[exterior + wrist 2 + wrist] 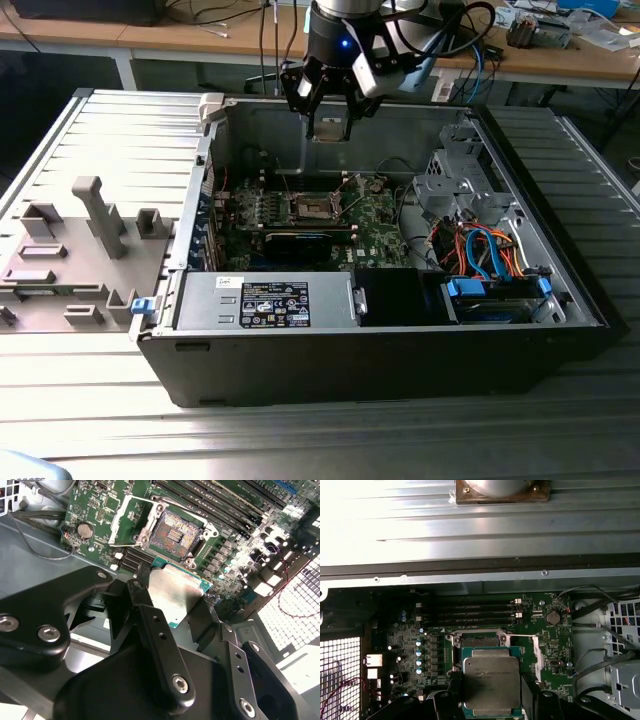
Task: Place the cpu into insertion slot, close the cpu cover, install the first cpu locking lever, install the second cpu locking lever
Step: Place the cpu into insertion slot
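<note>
The hand (170, 600) is pinching the cpu (491, 682) by opposite edges, holding it above the board (95, 505) near the open slot (175, 532). It is probably handling light, stiff and fragile (edge holds suiting it).

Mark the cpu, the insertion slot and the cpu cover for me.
cpu (172, 594), second wrist view, middle of its metal top.
insertion slot (175, 534), second wrist view, middle of the dark square socket.
cpu cover (119, 524), second wrist view, side bar of the silver frame.
</note>
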Robot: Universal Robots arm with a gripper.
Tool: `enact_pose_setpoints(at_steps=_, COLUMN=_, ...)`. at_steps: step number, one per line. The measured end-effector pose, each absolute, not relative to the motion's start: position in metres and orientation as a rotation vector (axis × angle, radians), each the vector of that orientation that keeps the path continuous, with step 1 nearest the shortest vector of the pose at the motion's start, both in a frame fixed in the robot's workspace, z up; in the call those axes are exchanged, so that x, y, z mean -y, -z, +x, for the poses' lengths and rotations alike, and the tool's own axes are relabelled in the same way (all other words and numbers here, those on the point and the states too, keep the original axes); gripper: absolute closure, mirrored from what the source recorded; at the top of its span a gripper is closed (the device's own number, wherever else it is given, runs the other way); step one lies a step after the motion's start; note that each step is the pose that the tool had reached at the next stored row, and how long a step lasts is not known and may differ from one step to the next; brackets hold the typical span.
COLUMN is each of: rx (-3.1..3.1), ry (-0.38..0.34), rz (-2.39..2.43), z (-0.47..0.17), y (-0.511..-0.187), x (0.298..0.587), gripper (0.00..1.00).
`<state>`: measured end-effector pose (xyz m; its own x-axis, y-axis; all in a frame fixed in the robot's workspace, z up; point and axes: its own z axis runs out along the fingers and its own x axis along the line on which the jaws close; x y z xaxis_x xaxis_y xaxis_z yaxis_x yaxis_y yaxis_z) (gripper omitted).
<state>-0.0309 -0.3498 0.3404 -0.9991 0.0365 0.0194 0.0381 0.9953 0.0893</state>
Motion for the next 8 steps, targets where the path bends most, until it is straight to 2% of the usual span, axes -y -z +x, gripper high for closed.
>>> enact_pose_setpoints(at_steps=8, rx=3.120, ry=0.140, rz=-0.085, z=-0.0309, y=-0.3400, x=0.3498, gripper=0.45)
